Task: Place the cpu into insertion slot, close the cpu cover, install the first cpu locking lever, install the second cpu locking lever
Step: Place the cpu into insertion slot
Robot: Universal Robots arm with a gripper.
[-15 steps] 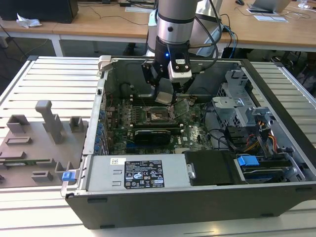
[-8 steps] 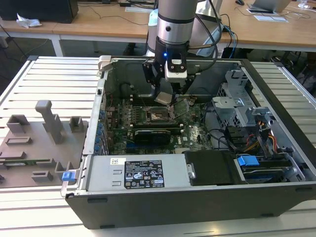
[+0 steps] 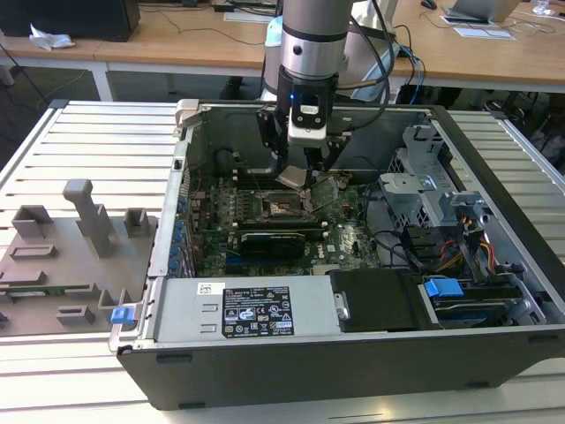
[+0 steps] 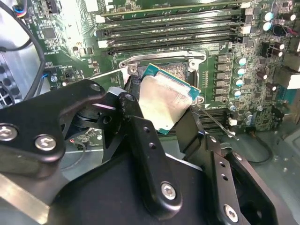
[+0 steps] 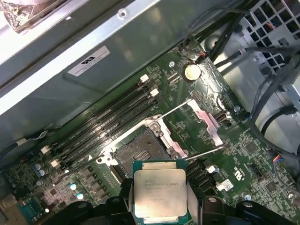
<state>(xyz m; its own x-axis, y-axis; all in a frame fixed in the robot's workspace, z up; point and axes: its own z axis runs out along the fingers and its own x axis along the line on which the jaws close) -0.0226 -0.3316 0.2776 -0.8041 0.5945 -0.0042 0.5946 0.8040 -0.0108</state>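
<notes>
Open case (image 3: 309, 362), cpu (image 5: 159, 191) in hand (image 4: 161, 112) above insertion slot (image 5: 140, 153)

Heads up on the second wrist view: the small flat square cpu with the dull silver-grey top (image 4: 166, 101) sits right in front of the small square dark-pinned insertion slot (image 4: 176, 67), so only a sliver of the insertion slot peeks out behind it. The black metal fingers (image 4: 134, 112) of the hand (image 4: 161, 112) pinching the cpu cover two of its edges. In the first wrist view the cpu blocks the slot's near rim.

In the exterior view the grey cylindrical robot arm (image 3: 313, 35) runs off the top edge. The flat grey plastic fixture tray (image 3: 53, 265) is chopped at the exterior view's left, and the slot's pins are too small to make out.
</notes>
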